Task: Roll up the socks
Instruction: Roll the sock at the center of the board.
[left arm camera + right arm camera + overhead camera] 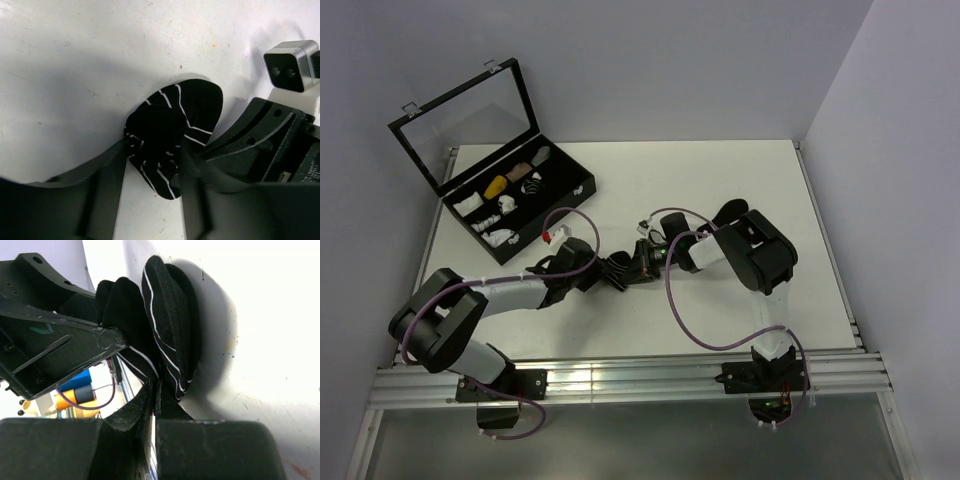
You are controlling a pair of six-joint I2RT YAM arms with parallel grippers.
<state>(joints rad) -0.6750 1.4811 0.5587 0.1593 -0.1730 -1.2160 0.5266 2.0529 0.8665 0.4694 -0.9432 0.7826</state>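
Observation:
The socks are a black bundle with thin white stripes, held between both grippers at the middle of the table. In the left wrist view the bundle sits between my left gripper's two fingertips, which press it from both sides. In the right wrist view my right gripper has its jaws almost together, pinching a thin edge of the socks. The two grippers face each other, nearly touching. The right gripper's body shows in the left wrist view.
A black case with an open glass lid stands at the back left, holding small white, yellow and tan rolled bundles. Walls close in behind and on the right. An aluminium rail runs along the near edge.

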